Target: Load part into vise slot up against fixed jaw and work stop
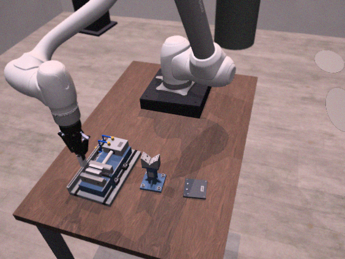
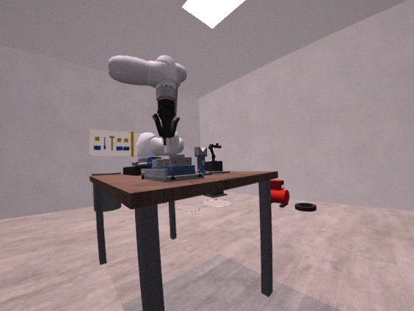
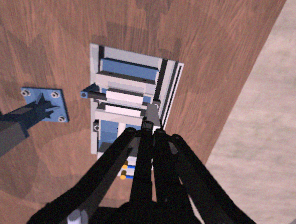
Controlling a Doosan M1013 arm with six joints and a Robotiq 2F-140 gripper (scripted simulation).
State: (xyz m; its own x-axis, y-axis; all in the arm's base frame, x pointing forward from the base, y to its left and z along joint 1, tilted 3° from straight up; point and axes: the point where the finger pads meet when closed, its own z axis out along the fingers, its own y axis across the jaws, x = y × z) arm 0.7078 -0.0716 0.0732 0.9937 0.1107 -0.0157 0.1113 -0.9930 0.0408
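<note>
The vise stands near the table's front left, and it also shows in the wrist view (image 3: 130, 100). A pale block, the part (image 3: 125, 96), lies between the jaws, and it shows in the top view (image 1: 93, 171) too. The blue work stop (image 3: 90, 94) points in at one end of the part. My gripper (image 1: 82, 161) is shut and holds nothing. Its fingertips (image 3: 147, 125) point down at the vise's opposite end, close to the part's end and the moving jaw. I cannot tell whether they touch. The infeed plate (image 1: 195, 188) is bare.
The V-block (image 1: 150, 162) stands on its blue base to the right of the vise, and it also shows in the wrist view (image 3: 42, 105). The air cylinder (image 1: 114, 146) with blue hoses sits at the vise's back. The arm's black base (image 1: 175, 98) is at the table's rear.
</note>
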